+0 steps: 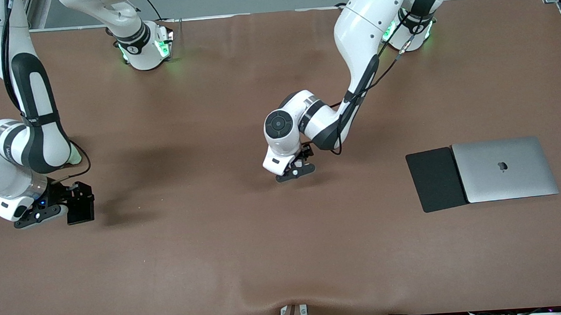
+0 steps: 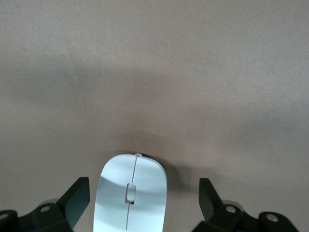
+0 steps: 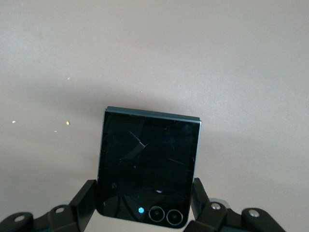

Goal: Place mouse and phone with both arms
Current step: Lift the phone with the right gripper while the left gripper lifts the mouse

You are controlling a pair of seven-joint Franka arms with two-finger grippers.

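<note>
Slippage was the main risk: the phone (image 3: 148,166) was clamped by its edges between the fingers of the right gripper (image 1: 62,212), over the brown table (image 1: 218,258) at the lower left of the front view, and its glossy sides could have slid free. The mouse (image 2: 131,195) lay between the spread, untouching fingers of the left gripper (image 1: 295,172), mid-frame; a skewed closing could have pushed it aside. In the front view the mouse was hidden under that gripper. Neither item's destination could be made out.
</note>
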